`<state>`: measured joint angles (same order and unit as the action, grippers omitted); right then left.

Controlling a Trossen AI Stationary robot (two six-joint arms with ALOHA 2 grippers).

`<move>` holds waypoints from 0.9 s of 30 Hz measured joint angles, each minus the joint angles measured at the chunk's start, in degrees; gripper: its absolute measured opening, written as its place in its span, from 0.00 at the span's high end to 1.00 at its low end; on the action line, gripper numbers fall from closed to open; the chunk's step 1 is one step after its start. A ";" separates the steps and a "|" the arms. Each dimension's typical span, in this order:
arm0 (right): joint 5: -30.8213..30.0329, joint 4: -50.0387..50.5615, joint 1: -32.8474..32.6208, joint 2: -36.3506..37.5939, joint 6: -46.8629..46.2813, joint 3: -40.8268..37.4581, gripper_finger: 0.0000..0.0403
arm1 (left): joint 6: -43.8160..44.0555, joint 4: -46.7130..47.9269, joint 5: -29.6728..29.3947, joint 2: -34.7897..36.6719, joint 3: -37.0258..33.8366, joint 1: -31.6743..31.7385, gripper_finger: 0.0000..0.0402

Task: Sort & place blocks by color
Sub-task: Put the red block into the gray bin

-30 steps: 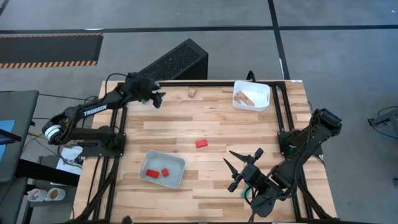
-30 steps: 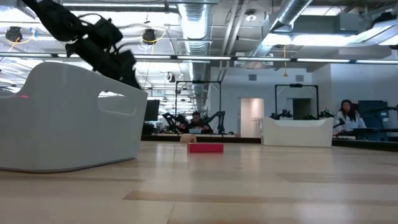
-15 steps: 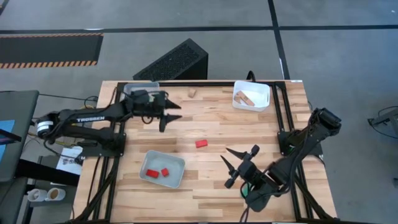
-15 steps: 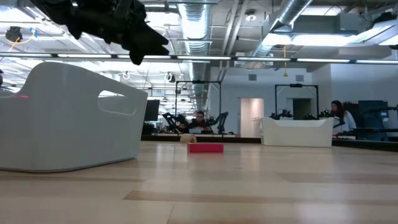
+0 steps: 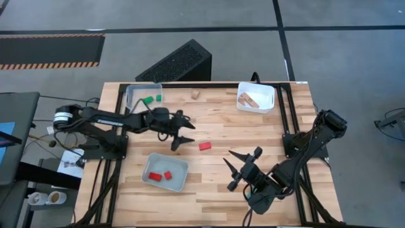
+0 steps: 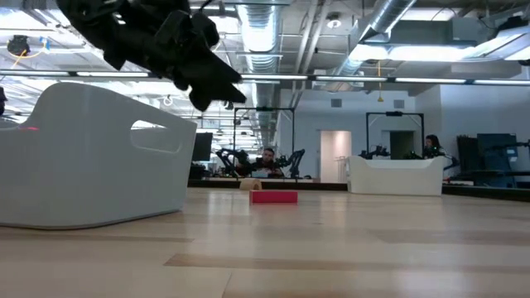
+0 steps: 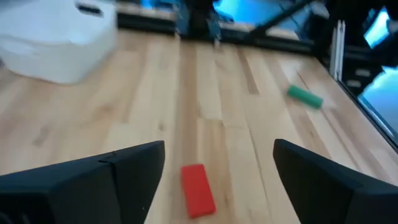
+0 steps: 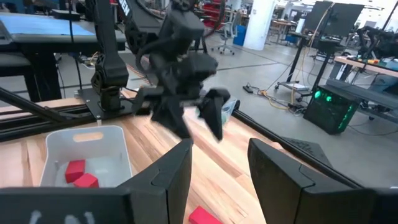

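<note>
So the left end effector [image 5: 183,131] is stretched out over the middle of the desk [image 5: 215,190], left of center in the overhead shot, fingers spread wide and empty. Just to its right, not touching, a red block [image 5: 205,146] lies loose on the wood; the left wrist cam shows that block [image 7: 197,189] between the two open fingers but down on the desk. The right end effector [image 5: 240,169] hangs over the lower right part of the desk, also open with nothing in it. Upper left there's a clear tray [image 5: 131,94] with two green blocks [image 5: 151,99] inside. Lower left of center, a grey tray [image 5: 180,166] holds two red blocks [image 5: 161,176]. Upper right, the white tray [image 5: 265,90] has plain wood blocks [image 5: 249,99] in it. One small plain block [image 5: 196,94] lies by itself at the top edge, between the clear and white trays.
</note>
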<state>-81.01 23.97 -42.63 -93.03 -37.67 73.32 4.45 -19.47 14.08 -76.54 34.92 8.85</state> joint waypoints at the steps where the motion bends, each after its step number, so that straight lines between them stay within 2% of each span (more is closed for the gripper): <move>1: 0.00 0.00 0.00 0.00 0.00 0.00 0.55 | 0.14 0.01 0.00 -1.55 0.63 -0.62 0.27; 5: 0.01 -0.02 0.00 0.00 0.02 0.00 0.55 | -1.23 2.41 -1.64 -7.81 5.05 -2.72 0.24; 17: 0.17 1.10 -0.18 -0.02 -0.15 0.00 0.55 | -6.76 18.89 -9.68 -25.70 20.62 -7.84 0.24; 21: 0.17 1.52 -0.46 -0.02 -0.24 0.00 0.55 | -3.70 20.90 -15.24 -29.36 22.86 -7.86 0.24; 27: 0.17 1.92 -0.88 -0.02 -0.44 0.00 0.55 | -0.27 23.42 -16.18 -33.85 24.79 -7.24 0.24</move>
<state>-80.84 25.88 -43.51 -93.06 -38.11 73.32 4.18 3.95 -2.10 -110.39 59.71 1.61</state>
